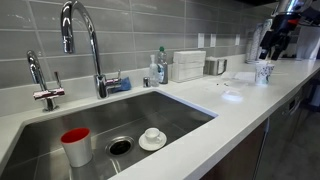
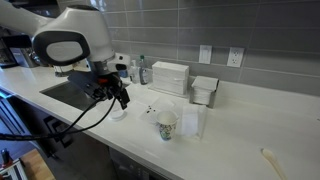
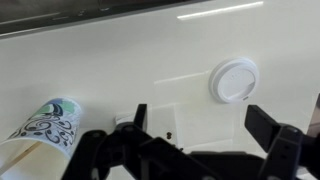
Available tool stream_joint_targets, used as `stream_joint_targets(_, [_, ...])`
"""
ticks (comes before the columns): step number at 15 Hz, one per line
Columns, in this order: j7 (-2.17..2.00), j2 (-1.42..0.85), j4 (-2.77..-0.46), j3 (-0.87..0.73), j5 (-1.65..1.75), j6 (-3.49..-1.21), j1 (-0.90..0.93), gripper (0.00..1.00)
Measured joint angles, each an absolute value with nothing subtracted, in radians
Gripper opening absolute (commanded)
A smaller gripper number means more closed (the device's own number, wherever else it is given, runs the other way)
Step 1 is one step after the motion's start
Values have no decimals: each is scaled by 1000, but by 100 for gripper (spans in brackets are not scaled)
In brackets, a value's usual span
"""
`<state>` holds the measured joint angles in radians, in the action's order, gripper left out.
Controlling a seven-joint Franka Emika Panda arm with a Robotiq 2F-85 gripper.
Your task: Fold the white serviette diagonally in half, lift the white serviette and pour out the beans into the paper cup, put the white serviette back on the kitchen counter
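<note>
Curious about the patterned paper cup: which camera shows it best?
An exterior view: the paper cup stands whole and clear. In an exterior view it is tiny, distant; the wrist view crops it at the edge.

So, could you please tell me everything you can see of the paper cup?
The paper cup is small and white with a bluish printed pattern, seemingly thin paper, widening toward its open rim. It stands upright on the kitchen counter near the front edge, close beside the white serviette; whether they touch is unclear. Nothing grips it, and its inside can be seen.
</note>
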<state>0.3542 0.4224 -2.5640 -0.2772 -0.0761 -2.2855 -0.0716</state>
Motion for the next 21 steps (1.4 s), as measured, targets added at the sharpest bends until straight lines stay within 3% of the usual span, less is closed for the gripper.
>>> stream_joint_targets(10, [312, 86, -2415, -274, -360, -2402, -85, 100])
stream_joint_targets(21, [300, 42, -2402, -256, -387, -2412, -121, 100])
